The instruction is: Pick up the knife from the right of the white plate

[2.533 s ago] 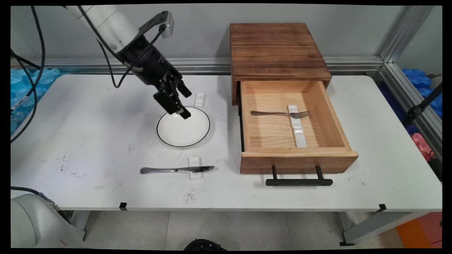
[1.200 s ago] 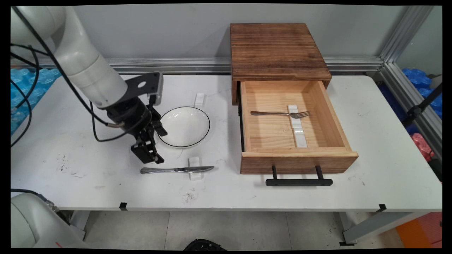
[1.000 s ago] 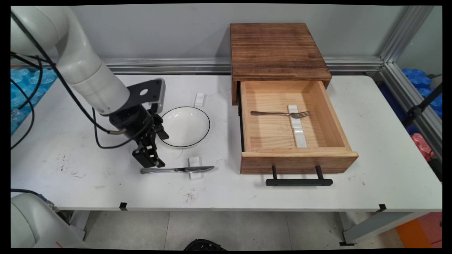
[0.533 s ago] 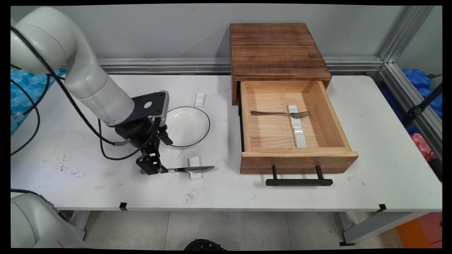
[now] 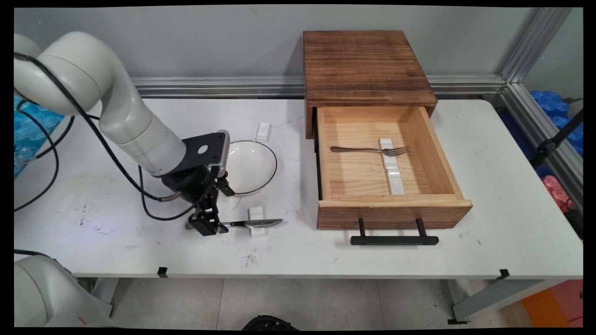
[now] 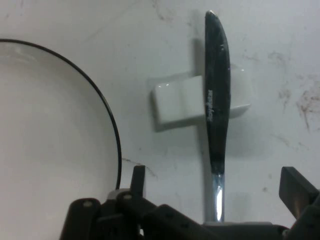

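A white bench [image 5: 116, 139] holds a table setting beside an open wooden drawer unit [image 5: 368, 70]. The landmark here is a white plate [image 5: 251, 165] with a thin black rim, left of the drawer unit.

Just in front of the plate lies a steel table knife [image 6: 216, 100]. Its blade rests across a small white ceramic rest [image 6: 180, 102], and its handle points left, away from the drawer unit. The black two-finger hand [image 5: 209, 227] is low over that handle end, at the plate's front-left. In the hand view the fingers [image 6: 295, 187] stand apart with the handle between them; they appear not to have closed on it, though the point of contact is hidden at the bottom edge.

The knife looks stiff, thin, smooth and fairly light, so it is likely to be slippery and could pivot on the rest if pressed at one end. The handle, clear of the rest, seems the soundest place to grip, across its narrow width.

A second small white rest [image 5: 263, 131] sits just behind the plate. Inside the open drawer [image 5: 391, 204], to the plate's right, a fork [image 5: 370, 150] lies across a long white rest [image 5: 392, 167].
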You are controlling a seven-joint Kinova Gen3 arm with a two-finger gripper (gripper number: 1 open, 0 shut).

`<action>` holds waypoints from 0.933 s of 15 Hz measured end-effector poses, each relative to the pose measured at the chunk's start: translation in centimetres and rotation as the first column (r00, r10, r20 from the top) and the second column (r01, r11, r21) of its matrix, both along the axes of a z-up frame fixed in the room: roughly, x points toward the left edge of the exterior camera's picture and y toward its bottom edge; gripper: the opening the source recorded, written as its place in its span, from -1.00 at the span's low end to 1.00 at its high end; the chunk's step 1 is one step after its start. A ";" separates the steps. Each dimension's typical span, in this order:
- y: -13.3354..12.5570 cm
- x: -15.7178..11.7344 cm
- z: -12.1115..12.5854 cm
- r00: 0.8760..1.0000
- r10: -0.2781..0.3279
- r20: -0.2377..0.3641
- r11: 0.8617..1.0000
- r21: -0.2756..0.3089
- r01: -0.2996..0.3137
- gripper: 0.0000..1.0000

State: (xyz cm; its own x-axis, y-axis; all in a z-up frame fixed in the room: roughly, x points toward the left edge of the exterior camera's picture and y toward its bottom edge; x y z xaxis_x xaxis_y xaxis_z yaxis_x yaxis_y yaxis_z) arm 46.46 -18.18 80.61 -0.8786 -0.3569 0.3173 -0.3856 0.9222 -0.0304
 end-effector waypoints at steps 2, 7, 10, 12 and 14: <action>-0.1 -0.1 -0.5 1.000 0.001 0.001 1.000 -0.004 -0.001 1.00; -0.1 -0.2 -1.5 1.000 0.006 0.003 1.000 -0.011 -0.006 1.00; -0.1 -0.2 -2.0 1.000 0.014 0.006 1.000 -0.013 -0.014 1.00; -0.1 -0.2 -2.2 1.000 0.018 0.006 1.000 -0.013 -0.018 1.00; -0.1 -0.2 -2.5 1.000 0.022 0.007 1.000 -0.012 -0.022 1.00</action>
State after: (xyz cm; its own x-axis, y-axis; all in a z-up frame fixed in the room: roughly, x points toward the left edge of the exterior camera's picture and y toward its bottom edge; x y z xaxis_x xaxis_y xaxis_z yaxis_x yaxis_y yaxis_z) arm 46.25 -18.30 78.12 -0.8728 -0.3727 0.3153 -0.4057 0.9130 -0.0439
